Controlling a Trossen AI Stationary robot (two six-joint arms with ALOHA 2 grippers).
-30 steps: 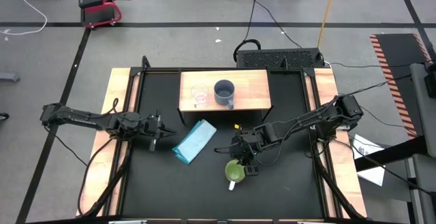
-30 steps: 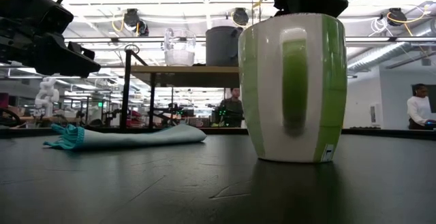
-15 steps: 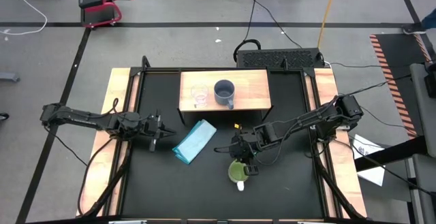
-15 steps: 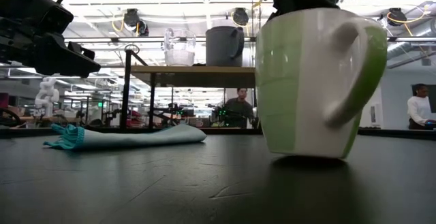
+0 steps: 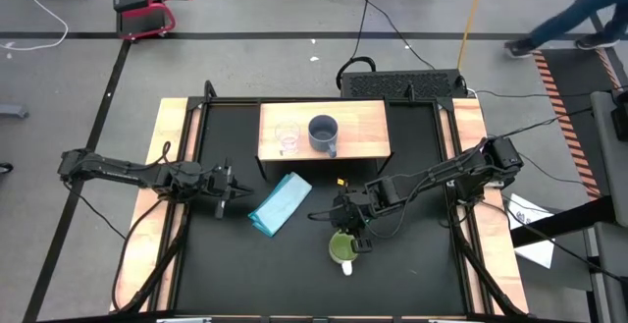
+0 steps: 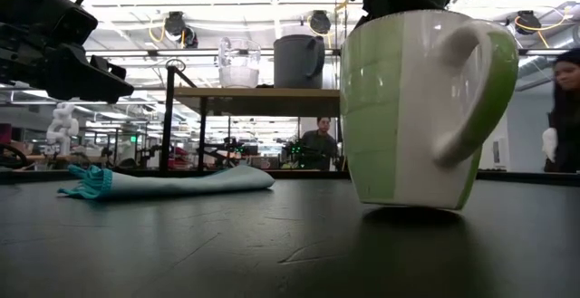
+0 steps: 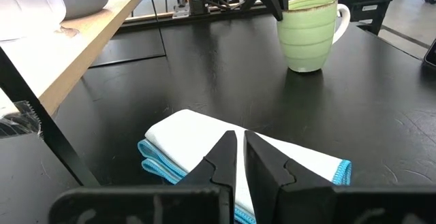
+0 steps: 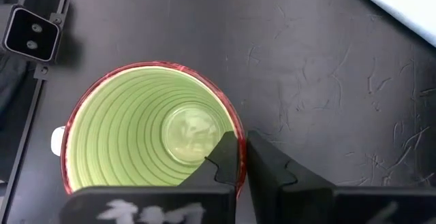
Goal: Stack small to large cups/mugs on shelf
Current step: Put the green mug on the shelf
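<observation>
A lime-green mug (image 5: 341, 248) with a white handle stands on the black table, right of centre and near the front. My right gripper (image 8: 240, 157) is shut on its rim. On the light-wood shelf (image 5: 363, 141) at the back stand a small clear glass cup (image 5: 287, 138) and a grey-blue mug (image 5: 323, 134), side by side. My left gripper (image 5: 228, 188) waits at the table's left, shut with nothing between its fingers. It points toward the folded cloth. My right gripper has the green mug by its rim (image 8: 235, 125), on the far side opposite the handle (image 8: 58, 141). One finger (image 8: 221, 157) is inside the mug and the other (image 8: 267, 163) outside. The fingers slant down from the table's far right. The mug (image 6: 408, 108) stays upright with its base on the table.
A light blue folded cloth (image 5: 281, 203) lies flat between the two grippers, in front of the shelf. Wooden strips (image 5: 471, 166) run along the table's sides. A person's legs (image 5: 569, 19) cross the floor beyond the far right corner.
My right gripper has shut on the green mug's rim without moving. As it shut, the mug turned about and slid slightly toward the table's right. Its handle, which pointed at the near edge, now points more to the right.
</observation>
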